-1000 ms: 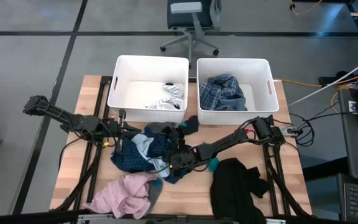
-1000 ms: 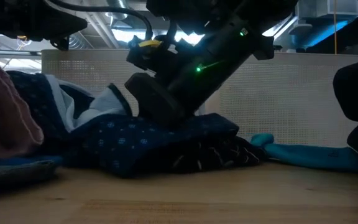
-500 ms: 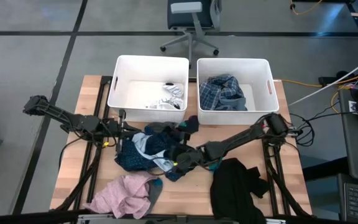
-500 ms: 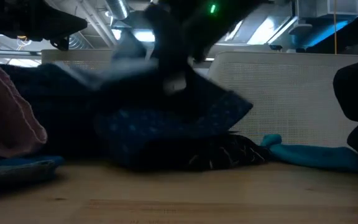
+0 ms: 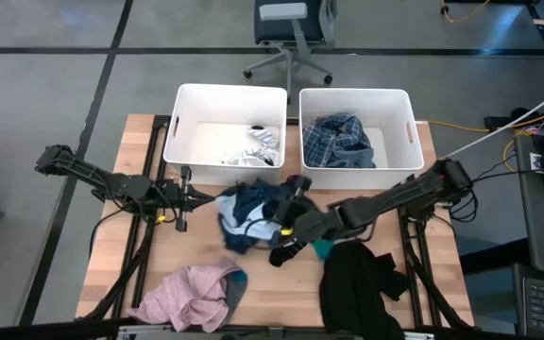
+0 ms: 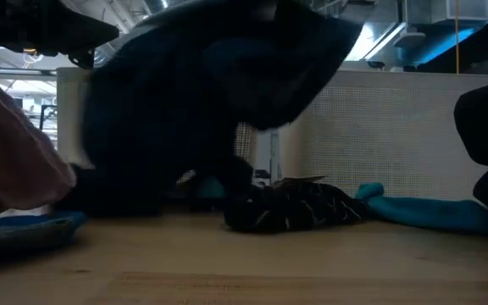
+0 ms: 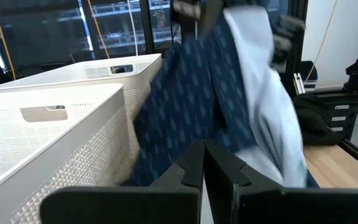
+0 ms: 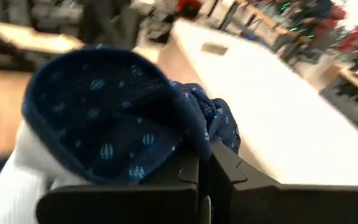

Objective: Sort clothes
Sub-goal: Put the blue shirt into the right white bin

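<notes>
My right gripper (image 5: 289, 219) hovers above the table's middle, shut on a navy patterned garment with pale lining (image 5: 246, 213), which hangs as a dark mass in the low view (image 6: 202, 102). A black patterned sock (image 6: 291, 207) and a teal piece (image 6: 422, 212) lie flat on the table beneath it. A pink garment (image 5: 192, 293) lies at the near left and a black garment (image 5: 357, 279) at the near right. My left gripper (image 5: 183, 201) waits shut at the left, touching nothing; its wrist view shows the navy garment (image 7: 210, 93) ahead of it. My right gripper pinches a bunched fold of the navy garment (image 8: 194, 134) between its two fingers; how many layers, I cannot tell. The fingers come from the table's right, slanting slightly down. The garment hangs slack below and to the left of them; whether its lower end touches the table, I cannot tell.
Two white tubs stand at the far edge: the left tub (image 5: 185, 142) holds pale and striped pieces, the right tub (image 5: 399, 142) a blue plaid garment (image 5: 338, 137). Bare wood shows between the pink garment and the hanging one.
My right gripper has closed on the navy garment, then risen and drawn toward the far right, tipping nearer to level. The garment has come up off the pile and now hangs bunched, uncovering the black sock, which stays on the table.
</notes>
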`<state>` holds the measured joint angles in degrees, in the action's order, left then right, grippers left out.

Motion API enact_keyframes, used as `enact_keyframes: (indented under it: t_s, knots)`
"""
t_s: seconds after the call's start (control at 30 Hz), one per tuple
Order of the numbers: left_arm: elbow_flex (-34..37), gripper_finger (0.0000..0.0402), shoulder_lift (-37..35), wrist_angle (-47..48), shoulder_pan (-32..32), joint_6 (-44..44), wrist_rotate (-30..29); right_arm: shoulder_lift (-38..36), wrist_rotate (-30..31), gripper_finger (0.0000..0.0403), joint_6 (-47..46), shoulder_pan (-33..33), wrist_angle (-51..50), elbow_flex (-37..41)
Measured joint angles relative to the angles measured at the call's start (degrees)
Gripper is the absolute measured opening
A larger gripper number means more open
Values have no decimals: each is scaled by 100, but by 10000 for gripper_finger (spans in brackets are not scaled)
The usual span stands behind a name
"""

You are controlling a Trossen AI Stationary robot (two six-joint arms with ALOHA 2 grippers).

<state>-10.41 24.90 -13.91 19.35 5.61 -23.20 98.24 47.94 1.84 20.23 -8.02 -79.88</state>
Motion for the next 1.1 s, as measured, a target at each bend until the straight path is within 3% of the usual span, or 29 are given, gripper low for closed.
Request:
enact_keyframes:
  t_s: [0.53,0.7,1.1]
  knots:
    - [0,1,0,0,0,-11,0,-1857,1901,13,1683,0,337,-7]
    - [0,1,-2,-2,0,0,0,-2395,2334,12,2964,-10,1323,-7]
    - [0,1,0,-2,0,24,0,-3235,2474,18,5558,-836,3643,-13]
